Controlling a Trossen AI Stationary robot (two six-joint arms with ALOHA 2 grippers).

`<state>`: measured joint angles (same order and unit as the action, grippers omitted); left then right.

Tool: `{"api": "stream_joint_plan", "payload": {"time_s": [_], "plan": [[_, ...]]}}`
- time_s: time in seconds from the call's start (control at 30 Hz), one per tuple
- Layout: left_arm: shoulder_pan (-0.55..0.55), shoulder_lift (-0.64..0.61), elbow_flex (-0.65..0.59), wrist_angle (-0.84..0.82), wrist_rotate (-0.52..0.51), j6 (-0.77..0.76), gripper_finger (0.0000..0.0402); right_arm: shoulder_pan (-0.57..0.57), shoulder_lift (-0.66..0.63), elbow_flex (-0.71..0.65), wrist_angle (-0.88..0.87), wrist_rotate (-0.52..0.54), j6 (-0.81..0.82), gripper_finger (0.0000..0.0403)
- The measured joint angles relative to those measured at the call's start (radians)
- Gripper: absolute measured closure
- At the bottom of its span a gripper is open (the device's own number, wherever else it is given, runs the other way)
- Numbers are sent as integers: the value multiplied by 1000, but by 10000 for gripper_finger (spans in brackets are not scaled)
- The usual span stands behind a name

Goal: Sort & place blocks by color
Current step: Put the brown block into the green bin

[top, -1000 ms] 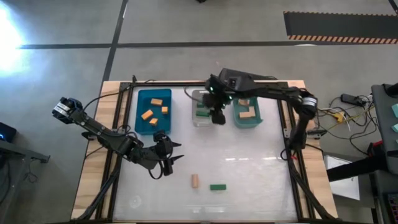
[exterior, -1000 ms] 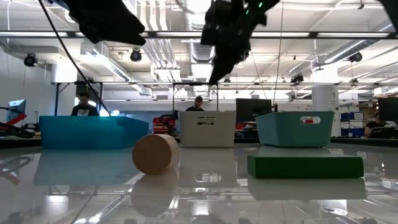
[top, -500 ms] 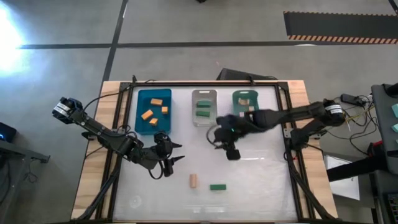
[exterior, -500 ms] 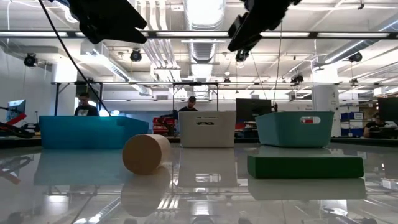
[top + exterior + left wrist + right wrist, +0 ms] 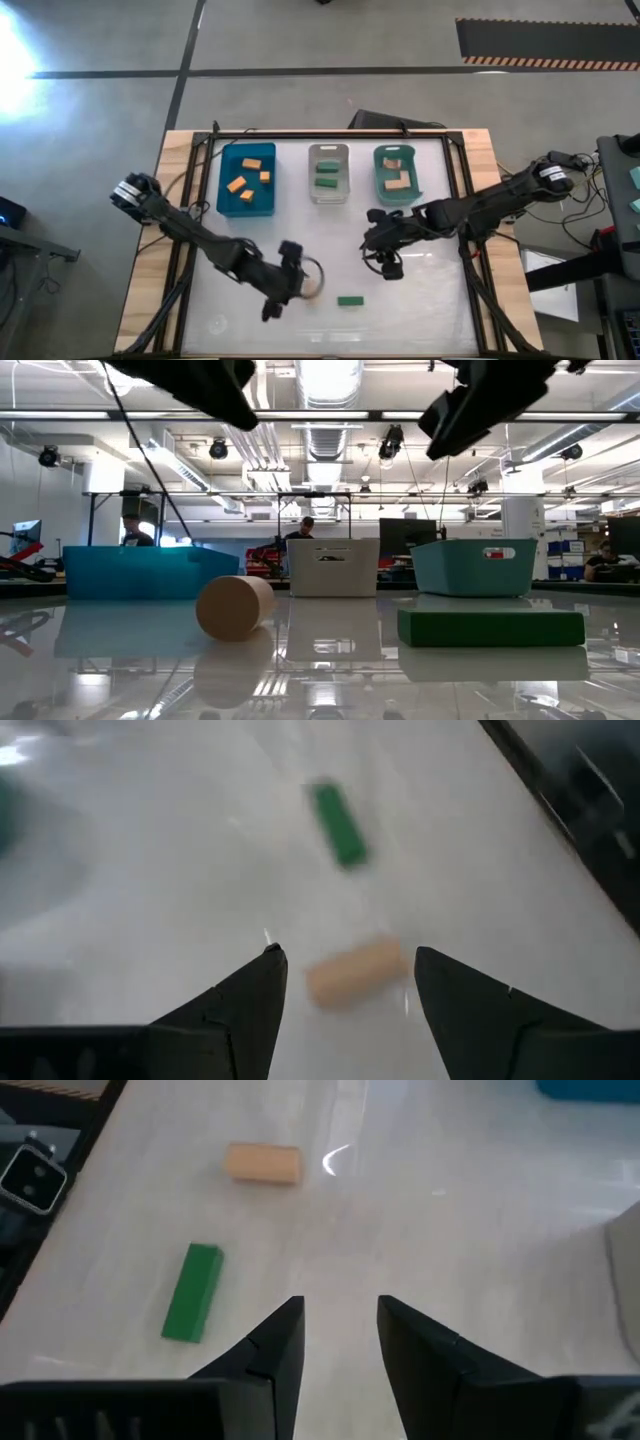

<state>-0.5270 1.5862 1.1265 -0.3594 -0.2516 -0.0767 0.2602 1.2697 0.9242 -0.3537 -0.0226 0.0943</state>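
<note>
Two blocks lie flat on the table near its near edge: a tan round bar (image 5: 314,291) (image 5: 235,607) and a dark green bar (image 5: 350,300) (image 5: 490,627). My left gripper (image 5: 305,283) (image 5: 345,955) hangs open above the tan bar (image 5: 355,972), a finger on either side of it, apart from it. My right gripper (image 5: 388,266) (image 5: 340,1308) is open over the middle of the table, beyond the green bar (image 5: 192,1292) and the tan bar (image 5: 263,1162). Orange blocks lie in the blue bin (image 5: 247,178), green ones in the clear bin (image 5: 328,172), tan ones in the teal bin (image 5: 397,173).
The three bins stand in a row along the far edge (image 5: 150,572) (image 5: 333,567) (image 5: 475,567). A dark frame rail (image 5: 468,260) borders the table's sides. Bare tabletop lies between the bins and the two blocks. People and workbenches show in the room beyond.
My right gripper has come away from the clear bin and swung toward the near edge, ending over the middle of the table. My left gripper has moved rightward and toward the near edge, over to the tan bar.
</note>
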Motion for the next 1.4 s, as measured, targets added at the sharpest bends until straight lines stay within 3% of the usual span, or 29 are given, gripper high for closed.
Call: {"api": "stream_joint_plan", "payload": {"time_s": [0.2, 0.37, 0.57, 0.87, 1.1, 1.4], "plan": [[3, 149, 189, -277, 97, 272, 196, 20, -21, -45, 26, 17, 51, 280], [10, 240, 251, -260, 98, 488, 196, 24, -24, -74, 89, 26, 56, 280], [44, 310, 265, -251, 118, 630, 196, 24, -25, -78, 90, 26, 56, 282], [103, 340, 255, -252, 264, 684, 196, 23, -25, -78, 97, 26, 54, 280], [124, 340, 251, -231, 288, 719, 196, 23, -25, -78, 99, 26, 52, 277], [154, 339, 125, -8, 388, 747, 196, 23, -25, -78, 99, 26, 52, 275]]}}
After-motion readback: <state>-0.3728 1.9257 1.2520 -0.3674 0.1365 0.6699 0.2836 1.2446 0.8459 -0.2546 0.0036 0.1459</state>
